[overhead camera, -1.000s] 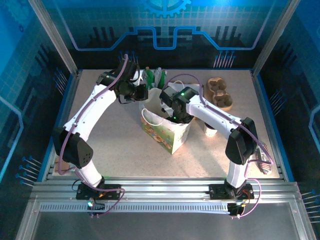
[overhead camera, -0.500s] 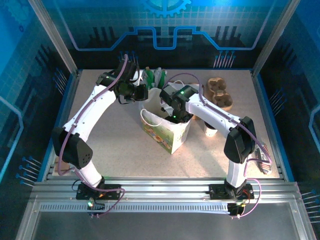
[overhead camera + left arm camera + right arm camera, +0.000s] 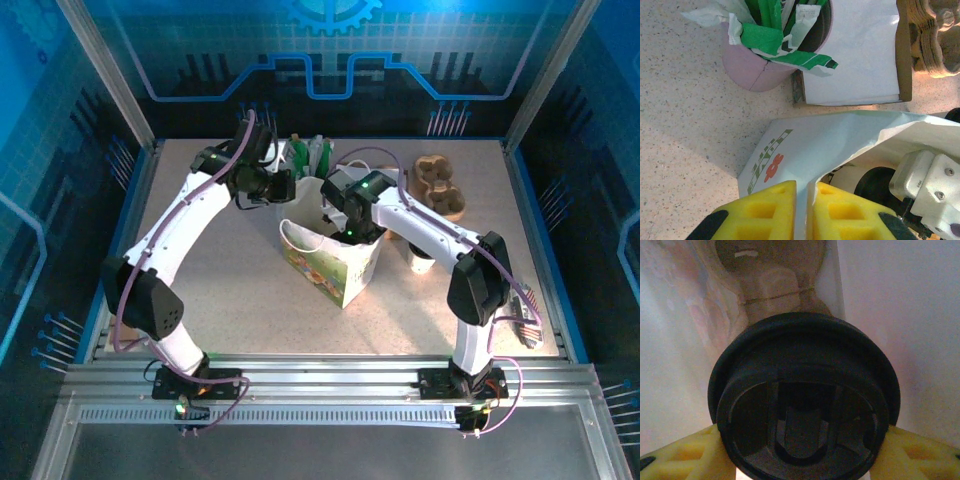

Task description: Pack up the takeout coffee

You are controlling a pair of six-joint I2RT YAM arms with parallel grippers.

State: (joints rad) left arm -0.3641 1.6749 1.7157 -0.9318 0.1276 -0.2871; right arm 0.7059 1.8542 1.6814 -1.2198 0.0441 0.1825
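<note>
From above, nothing much is changing, the right jaws staying down inside the bag [image 3: 338, 272]; at the left wrist, the left jaws are pinching the bag's edge; at the right wrist, the right jaws are gripping the takeout coffee [image 3: 802, 405], so it is nearly packed.

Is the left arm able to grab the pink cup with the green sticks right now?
Probably not yet. The left gripper is pinched shut on the rim of the paper bag. The pink cup stands just beyond the bag, but the gripper must let go first.
</note>
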